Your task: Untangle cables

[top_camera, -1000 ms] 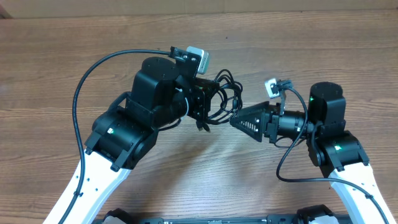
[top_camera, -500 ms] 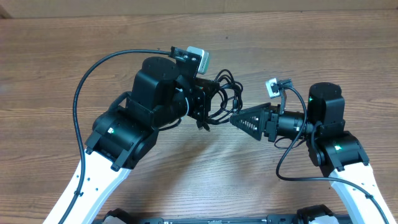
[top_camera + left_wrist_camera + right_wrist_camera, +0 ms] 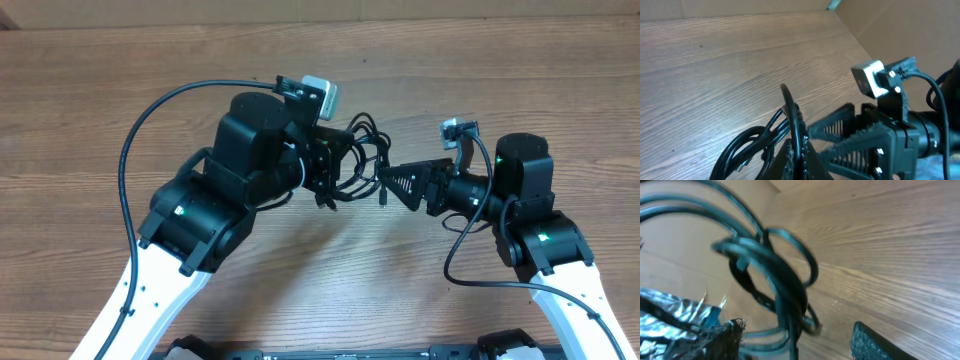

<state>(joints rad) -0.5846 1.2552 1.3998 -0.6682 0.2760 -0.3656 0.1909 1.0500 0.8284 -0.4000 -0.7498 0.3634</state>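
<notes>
Several thin black cords [image 3: 365, 150] in a tangled bundle are at the middle of the brown wooden table [image 3: 100, 80], clamped tight by the left gripper [image 3: 335, 172]. The right gripper [image 3: 388, 182] has spread its fingers wider around the loops, holding nothing, so separating is not started

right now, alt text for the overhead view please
A tangle of thin black cables is pinched in the left gripper over a brown wooden table. The right gripper, jaws parted, points at the tangle from the other side.
</notes>
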